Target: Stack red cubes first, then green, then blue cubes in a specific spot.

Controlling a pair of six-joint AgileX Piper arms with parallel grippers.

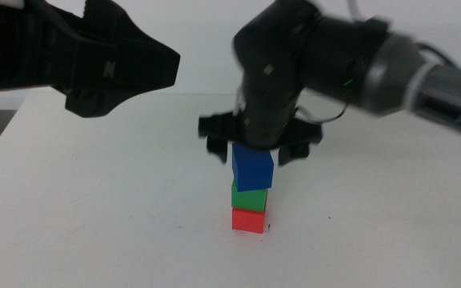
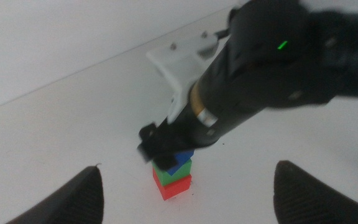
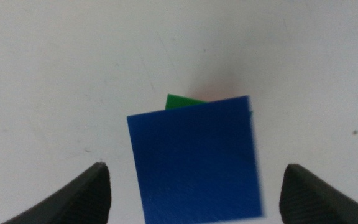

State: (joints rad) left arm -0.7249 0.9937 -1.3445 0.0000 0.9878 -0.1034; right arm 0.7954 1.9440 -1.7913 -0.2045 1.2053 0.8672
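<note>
Stack: blue cube sits twisted on green cube over red cube on the table | right gripper wide open, empty, just above | left gripper open, idle | risk: lifting crooked, you could clip blue and topple everything.

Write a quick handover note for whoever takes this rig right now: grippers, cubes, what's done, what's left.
Right gripper: open, directly above the stack, jaws clear of the blue cube.
Left gripper: open, empty, raised to the stack's left.
Cubes: red cube on the white table, green cube on it, blue on top, twisted and offset against the green.
Done: all three stacked in order.
Left: lift the right arm away; check that the blue cube sits stable.
</note>
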